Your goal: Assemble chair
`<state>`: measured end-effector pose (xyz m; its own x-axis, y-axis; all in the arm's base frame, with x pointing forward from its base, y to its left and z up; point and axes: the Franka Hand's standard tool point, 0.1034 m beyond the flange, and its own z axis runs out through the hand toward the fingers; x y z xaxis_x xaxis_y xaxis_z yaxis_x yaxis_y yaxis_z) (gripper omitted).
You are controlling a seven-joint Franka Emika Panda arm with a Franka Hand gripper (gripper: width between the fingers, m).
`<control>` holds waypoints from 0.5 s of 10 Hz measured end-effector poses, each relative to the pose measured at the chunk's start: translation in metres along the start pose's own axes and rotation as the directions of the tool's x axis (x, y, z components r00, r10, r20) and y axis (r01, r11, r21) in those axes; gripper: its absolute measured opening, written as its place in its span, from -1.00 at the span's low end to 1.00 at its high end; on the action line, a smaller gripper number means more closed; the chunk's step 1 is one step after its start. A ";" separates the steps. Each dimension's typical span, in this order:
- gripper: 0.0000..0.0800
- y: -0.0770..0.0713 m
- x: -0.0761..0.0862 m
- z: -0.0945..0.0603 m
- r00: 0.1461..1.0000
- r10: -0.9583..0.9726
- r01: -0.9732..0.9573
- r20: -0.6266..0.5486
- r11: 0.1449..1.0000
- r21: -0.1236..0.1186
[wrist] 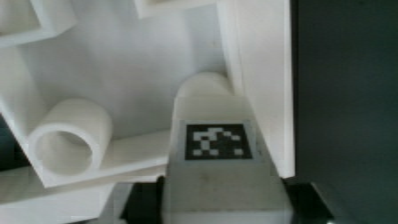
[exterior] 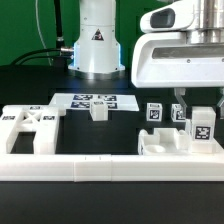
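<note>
My gripper (exterior: 199, 106) is at the exterior view's right, shut on a white square chair leg (exterior: 200, 126) with a tag, held upright over a flat white chair part (exterior: 163, 143) on the table. In the wrist view the leg (wrist: 217, 130) sits between my dark fingers (wrist: 150, 203), gripper (wrist: 224, 206), above a white part with a round socket (wrist: 68, 142). The X-braced panel (exterior: 30, 128) lies at the exterior view's left. Two small tagged cubes (exterior: 155, 112) stand behind the flat part. A small white block (exterior: 98, 111) sits mid-table.
The marker board (exterior: 90, 100) lies flat in the middle, in front of the robot base (exterior: 97, 45). The long white border rail (exterior: 110, 166) runs along the front edge. Black cables (exterior: 50, 52) lie at the back left.
</note>
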<state>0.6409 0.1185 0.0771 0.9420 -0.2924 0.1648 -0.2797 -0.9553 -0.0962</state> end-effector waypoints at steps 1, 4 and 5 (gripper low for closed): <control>-0.28 0.001 0.000 0.000 0.998 0.068 -0.068 0.001 0.998 0.003; -0.28 0.003 -0.001 -0.001 0.901 0.432 -0.433 0.028 0.901 0.025; -0.28 0.001 -0.002 -0.001 0.829 0.558 -0.559 0.040 0.829 0.027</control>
<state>0.6385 0.1176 0.0775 0.6325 -0.7733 0.0436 -0.7531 -0.6272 -0.1985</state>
